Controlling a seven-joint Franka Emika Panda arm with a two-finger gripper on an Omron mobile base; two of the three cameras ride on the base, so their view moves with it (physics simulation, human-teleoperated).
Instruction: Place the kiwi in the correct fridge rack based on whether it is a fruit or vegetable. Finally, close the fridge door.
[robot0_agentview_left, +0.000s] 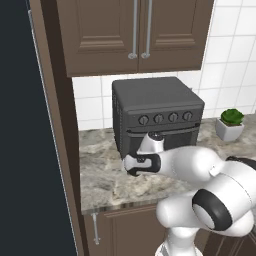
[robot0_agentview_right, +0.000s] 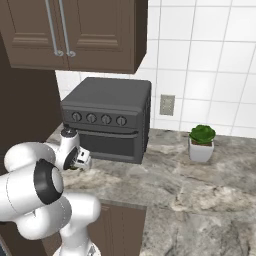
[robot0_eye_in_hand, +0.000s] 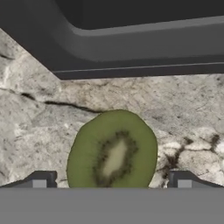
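The kiwi (robot0_eye_in_hand: 113, 151) is seen lying cut face up on the counter (robot0_eye_in_hand: 39, 118) before the oven (robot0_eye_in_hand: 131, 39), between the wide-spread gripper (robot0_eye_in_hand: 111, 180) fingertips, apparently ungripped.

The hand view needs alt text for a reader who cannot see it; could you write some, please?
A green kiwi lies on the marbled counter between the open gripper's two dark fingertips. Beyond it stands the dark oven's front.
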